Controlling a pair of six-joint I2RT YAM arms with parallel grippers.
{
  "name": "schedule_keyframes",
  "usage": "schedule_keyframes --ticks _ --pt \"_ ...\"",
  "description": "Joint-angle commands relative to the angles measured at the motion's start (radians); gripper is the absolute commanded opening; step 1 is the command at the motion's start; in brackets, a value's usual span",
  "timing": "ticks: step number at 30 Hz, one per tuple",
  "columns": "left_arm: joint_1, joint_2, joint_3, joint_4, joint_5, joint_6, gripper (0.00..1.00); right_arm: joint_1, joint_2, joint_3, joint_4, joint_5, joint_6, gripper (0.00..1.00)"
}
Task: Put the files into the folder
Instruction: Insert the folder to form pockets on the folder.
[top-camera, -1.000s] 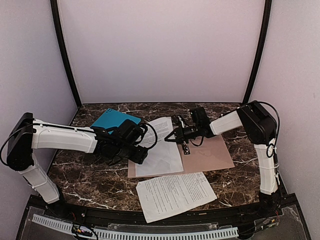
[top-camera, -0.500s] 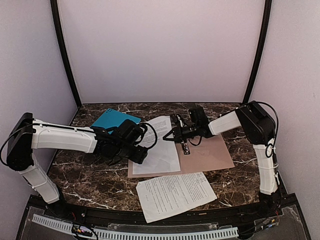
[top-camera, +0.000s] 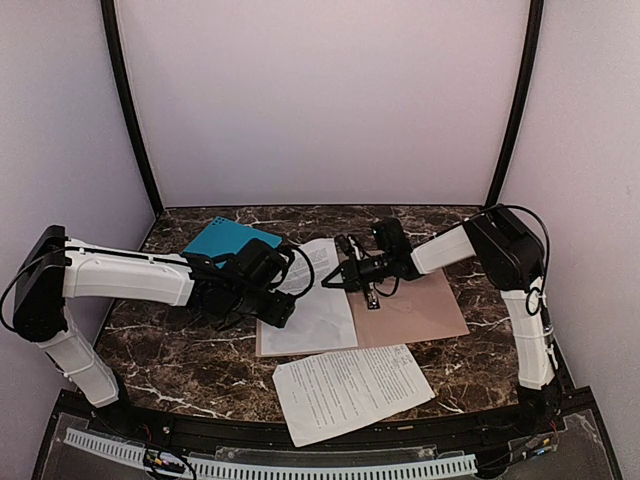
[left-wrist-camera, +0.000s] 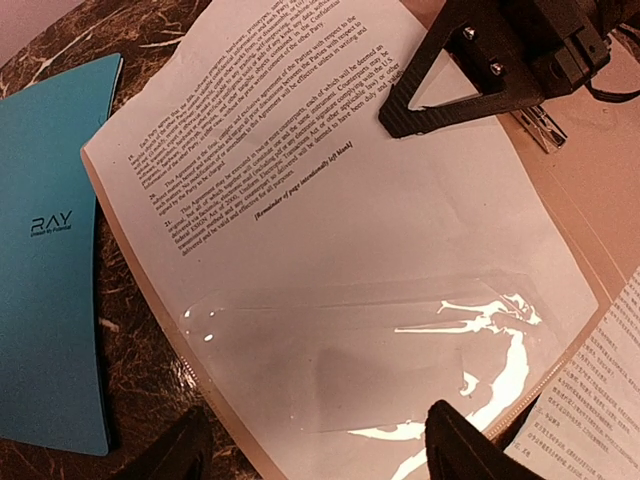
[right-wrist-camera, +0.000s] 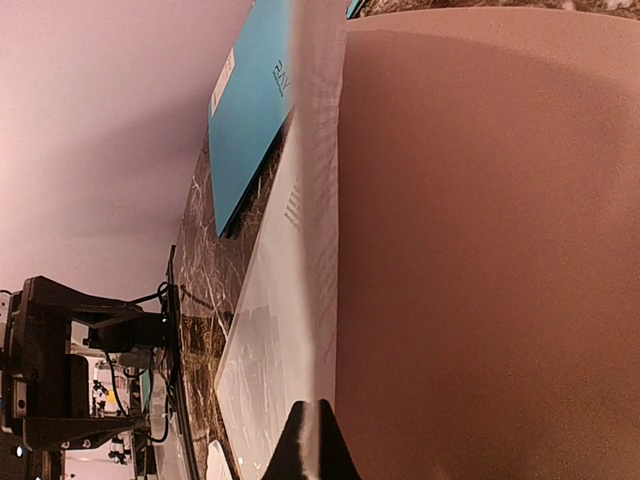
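The tan folder (top-camera: 415, 310) lay open and flat at the middle of the dark marble worktop (top-camera: 160, 360), with one printed sheet (top-camera: 318, 300) on its left half. The sheet's far end reached past the folder's rear edge. A glossy clear film (left-wrist-camera: 380, 360) lay over the sheet's blank near part.

The right hand (top-camera: 335, 282), reaching in from the right edge, had its fingers together at the sheet's right edge, just beside the folder's small metal clip (left-wrist-camera: 540, 125). Whether the tips pinched the paper or only pressed on it could not be told.

The left hand (top-camera: 275, 305) hung over the folder's left side with its fingers (left-wrist-camera: 470, 450) apart and nothing between them.

A second sheet (top-camera: 350, 385) rested flat by the worktop's near edge, just beside the folder's near edge. A teal folder (top-camera: 225, 240) lay closed toward the rear-left corner, just left of the first sheet.
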Motion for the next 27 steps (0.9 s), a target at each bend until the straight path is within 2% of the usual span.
schedule_keyframes --ticks 1,11,27 --pt "-0.002 -0.043 -0.011 -0.036 -0.012 0.005 0.73 0.011 -0.001 0.004 0.016 0.005 -0.002 0.00" --pt "-0.003 -0.050 -0.013 -0.041 -0.016 0.006 0.74 0.012 -0.018 -0.042 0.102 0.042 0.066 0.00" --pt "-0.002 -0.051 -0.013 -0.041 -0.020 0.011 0.74 0.013 -0.023 -0.057 0.113 0.050 0.074 0.00"
